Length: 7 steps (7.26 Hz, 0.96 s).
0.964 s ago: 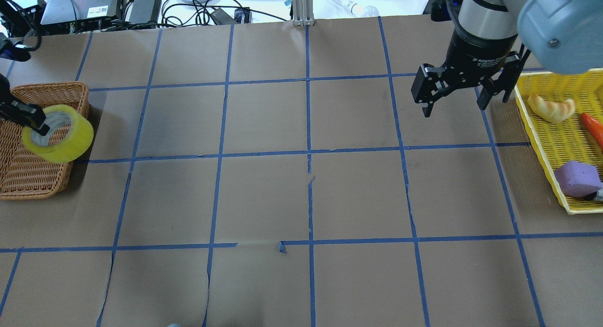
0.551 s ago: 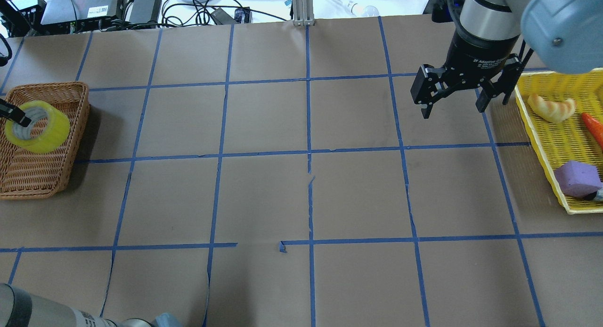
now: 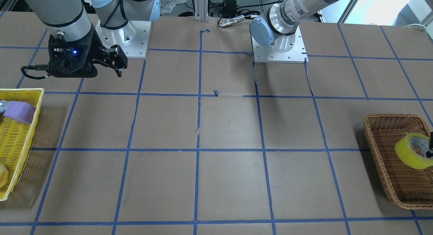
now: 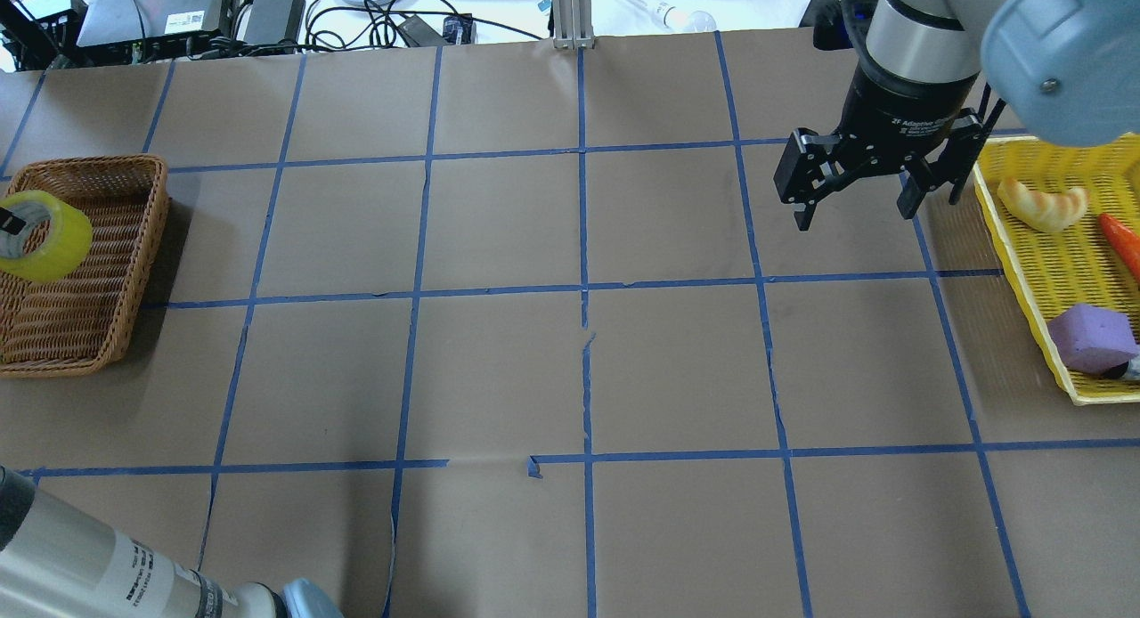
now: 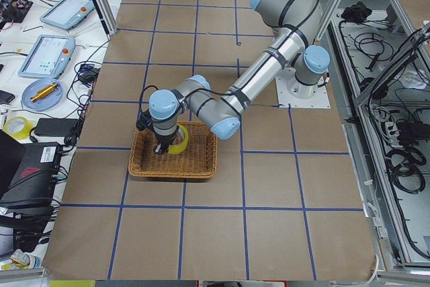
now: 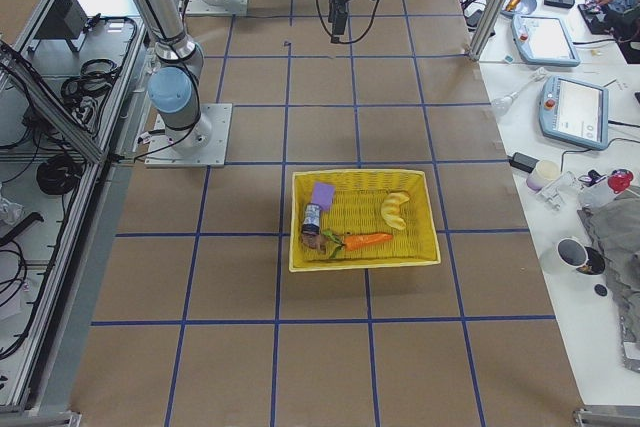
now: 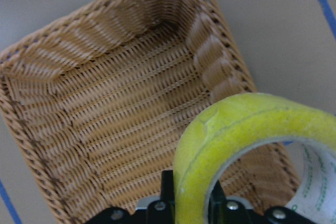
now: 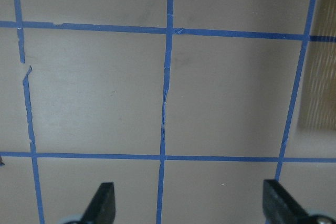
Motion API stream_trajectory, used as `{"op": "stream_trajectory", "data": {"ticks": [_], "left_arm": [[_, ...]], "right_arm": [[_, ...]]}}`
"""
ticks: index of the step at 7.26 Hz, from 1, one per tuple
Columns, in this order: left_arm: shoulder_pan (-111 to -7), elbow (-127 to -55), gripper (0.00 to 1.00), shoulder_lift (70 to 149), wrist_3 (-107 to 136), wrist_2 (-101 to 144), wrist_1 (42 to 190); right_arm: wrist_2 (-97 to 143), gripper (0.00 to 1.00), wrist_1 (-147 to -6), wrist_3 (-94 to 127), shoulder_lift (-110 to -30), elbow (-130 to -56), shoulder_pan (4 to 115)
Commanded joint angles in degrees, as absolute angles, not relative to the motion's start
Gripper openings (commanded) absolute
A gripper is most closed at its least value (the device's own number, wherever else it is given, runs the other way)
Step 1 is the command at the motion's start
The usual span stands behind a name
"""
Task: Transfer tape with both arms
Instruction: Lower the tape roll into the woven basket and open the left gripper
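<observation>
The yellow tape roll (image 4: 43, 237) hangs tilted over the wicker basket (image 4: 107, 333) at the table's left end. My left gripper (image 7: 191, 205) is shut on the roll's wall, one finger inside the core. Only a finger tip (image 4: 11, 223) shows in the overhead view. The tape (image 3: 411, 152) sits low inside the basket (image 3: 382, 174) in the front view; I cannot tell whether it touches the floor. In the left side view the gripper (image 5: 161, 144) holds the tape (image 5: 178, 140). My right gripper (image 4: 857, 204) is open and empty above the table, beside the yellow tray (image 4: 1024, 271); its fingers (image 8: 102, 203) stand wide apart.
The yellow tray holds a purple foam block (image 4: 1091, 336), a pale yellow-orange rounded object (image 4: 1042, 204) and an orange carrot (image 4: 1124, 244). My left forearm (image 4: 98, 573) crosses the bottom left corner. Cables and devices (image 4: 267, 12) lie beyond the far edge.
My left gripper has carried the tape leftward and lower into the basket, and the left forearm has come into the bottom left corner. The right gripper has barely shifted.
</observation>
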<state>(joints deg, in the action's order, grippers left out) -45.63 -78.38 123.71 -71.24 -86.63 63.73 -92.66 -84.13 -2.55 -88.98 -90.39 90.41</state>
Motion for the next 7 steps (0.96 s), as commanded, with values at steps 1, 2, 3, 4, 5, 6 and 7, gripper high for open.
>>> {"op": "stream_trajectory", "data": {"ticks": [1,2,3,4,5,6,7], "left_arm": [[-45.09,-78.13,0.41,126.2,-71.37,-86.92,63.63],[-45.09,-78.05,0.62,126.56,-71.72,-87.01,63.63],[-45.09,-78.13,0.84,126.82,-71.98,-87.01,63.63],[-45.09,-77.87,0.88,126.13,-71.81,-86.49,63.72],[-45.78,-77.18,0.87,124.03,-71.28,-86.48,64.68],[-47.97,-77.26,0.87,120.79,-70.15,-86.4,66.95],[-52.43,-77.26,0.84,117.19,-62.31,-85.87,73.76]], "right_arm": [[-92.9,1.0,-84.11,-2.55,-89.03,-90.44,90.44],[-92.9,1.0,-84.11,-2.55,-89.03,-90.44,90.44],[-92.73,1.0,-84.2,-2.64,-89.03,-90.44,90.44],[-92.64,1.0,-84.2,-2.64,-88.86,-90.44,90.44],[-92.98,1.0,-84.2,-2.64,-88.94,-90.44,90.44],[-93.34,1.0,-84.11,-2.64,-88.95,-90.53,90.44],[-93.34,1.0,-84.2,-2.72,-88.95,-90.44,90.44]]}}
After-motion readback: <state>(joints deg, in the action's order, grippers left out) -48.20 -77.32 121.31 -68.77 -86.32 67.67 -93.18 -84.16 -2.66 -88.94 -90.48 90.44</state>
